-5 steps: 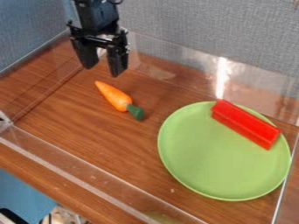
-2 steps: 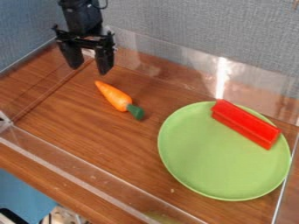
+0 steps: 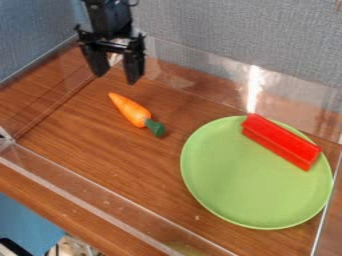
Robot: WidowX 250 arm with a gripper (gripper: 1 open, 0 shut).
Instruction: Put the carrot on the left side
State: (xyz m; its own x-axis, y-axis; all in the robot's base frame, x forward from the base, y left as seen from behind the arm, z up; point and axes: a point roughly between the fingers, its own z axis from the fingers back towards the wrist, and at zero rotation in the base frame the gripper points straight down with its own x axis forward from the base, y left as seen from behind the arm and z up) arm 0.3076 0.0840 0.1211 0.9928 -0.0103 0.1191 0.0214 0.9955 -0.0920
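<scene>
The small orange carrot (image 3: 131, 110) lies on the brown wood tabletop, its green stub pointing toward the plate. It rests left of the table's middle, on the left side (image 3: 67, 120) of bare wood. My gripper (image 3: 115, 70) hangs above and behind the carrot, near the back wall, with its two dark fingers apart and nothing between them. The carrot is free of the fingers.
A round light-green plate (image 3: 247, 185) fills the right side, with a red rectangular block (image 3: 281, 140) lying on its far rim. Clear plastic walls (image 3: 254, 85) enclose the tabletop at the back, left and front.
The gripper swung a little left and back, then returned right to about where it hung a second ago. The carrot and block have not moved.
</scene>
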